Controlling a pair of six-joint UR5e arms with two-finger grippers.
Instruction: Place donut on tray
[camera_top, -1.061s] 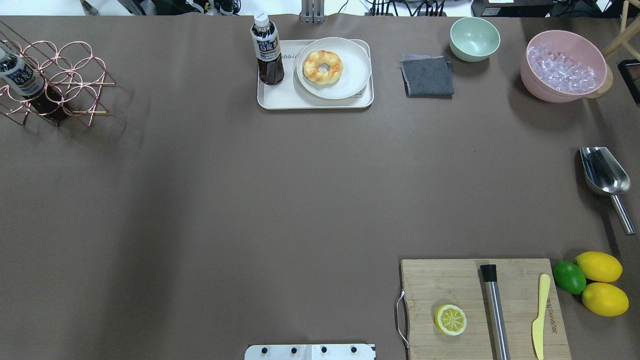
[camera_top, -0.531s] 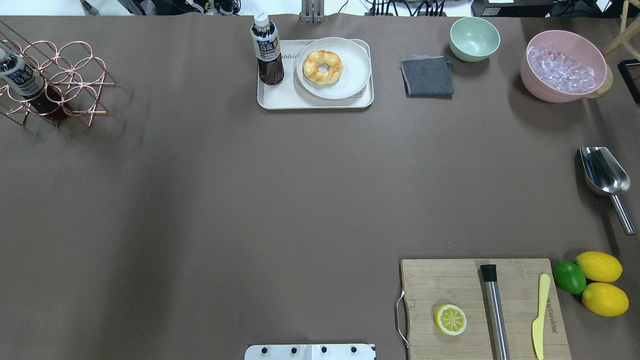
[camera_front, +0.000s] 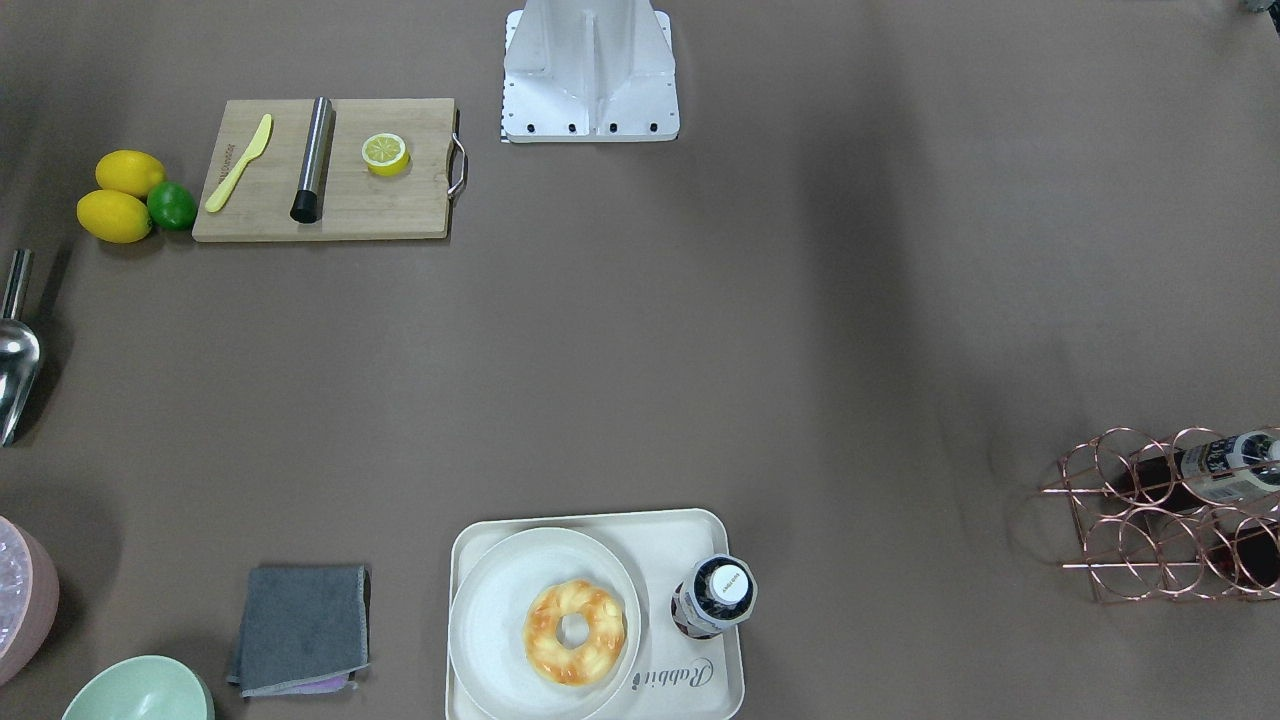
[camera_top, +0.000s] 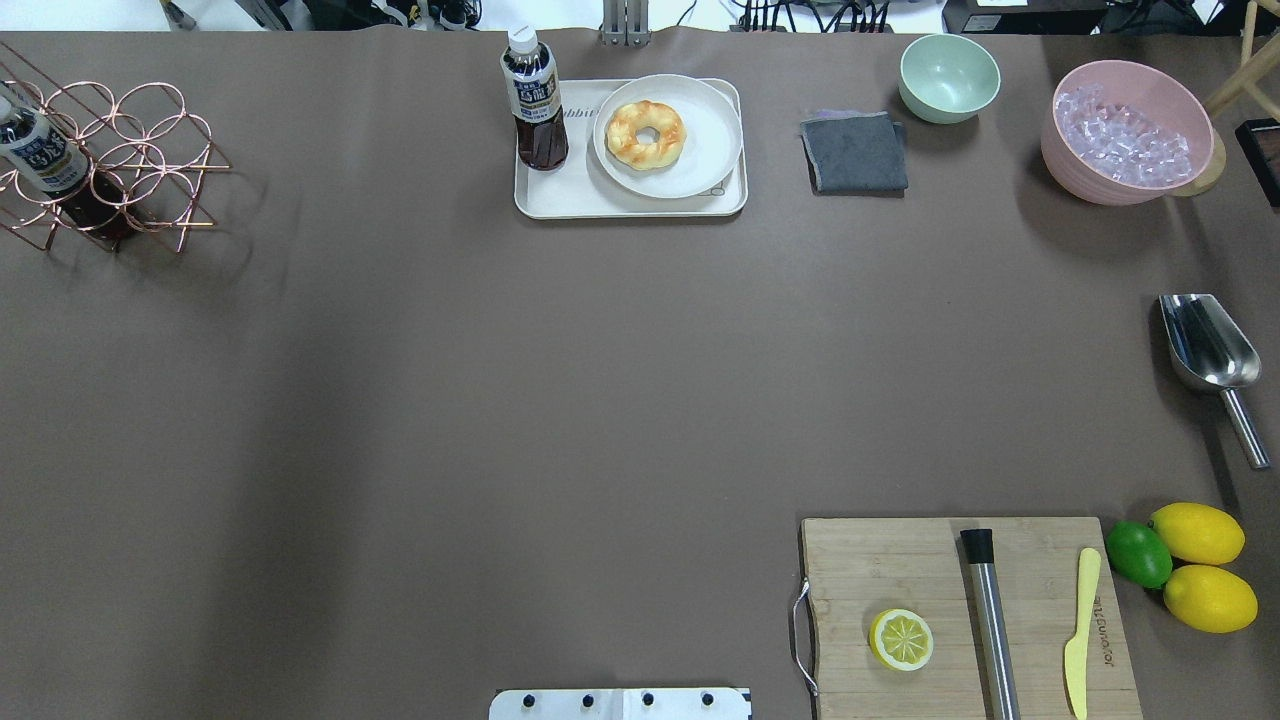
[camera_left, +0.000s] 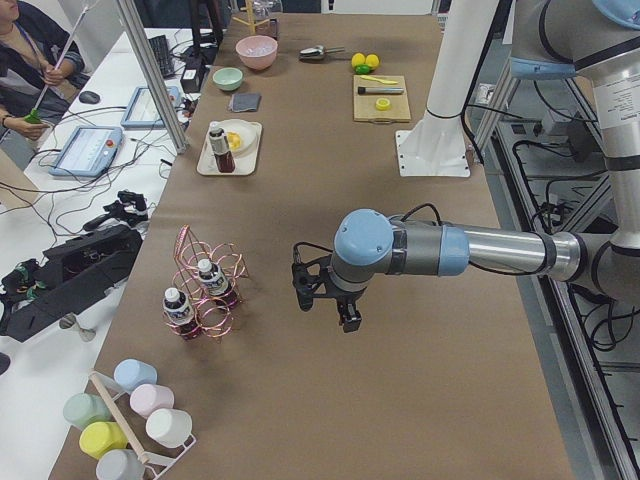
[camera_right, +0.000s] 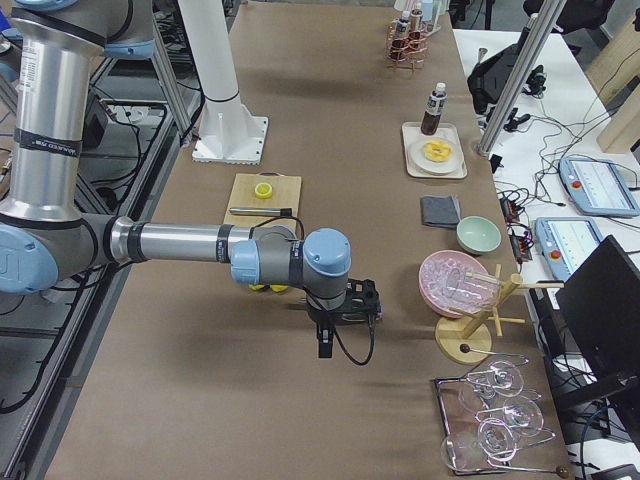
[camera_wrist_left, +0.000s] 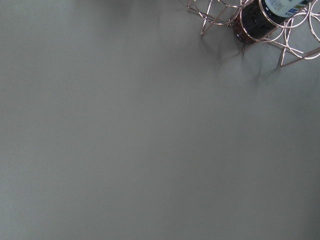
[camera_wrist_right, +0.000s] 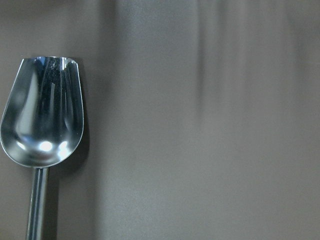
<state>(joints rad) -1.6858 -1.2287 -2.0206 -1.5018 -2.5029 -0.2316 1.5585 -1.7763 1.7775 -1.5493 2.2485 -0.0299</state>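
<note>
The donut (camera_top: 646, 135), a golden ring with orange-brown patches, lies on a round off-white plate (camera_top: 705, 150) that sits on the cream tray (camera_top: 560, 195) at the table's far middle. It also shows in the front-facing view (camera_front: 575, 632). A dark tea bottle (camera_top: 535, 105) stands on the tray's left part. My left gripper (camera_left: 322, 292) shows only in the exterior left view, over bare table near the wire rack. My right gripper (camera_right: 345, 302) shows only in the exterior right view, near the scoop. I cannot tell whether either is open or shut. Both are far from the tray.
A copper wire rack (camera_top: 110, 160) with a bottle stands far left. A grey cloth (camera_top: 855, 150), green bowl (camera_top: 948, 77) and pink ice bowl (camera_top: 1130, 130) lie far right. A metal scoop (camera_wrist_right: 42, 117) is at the right edge. A cutting board (camera_top: 900, 570) with lemon half is near right.
</note>
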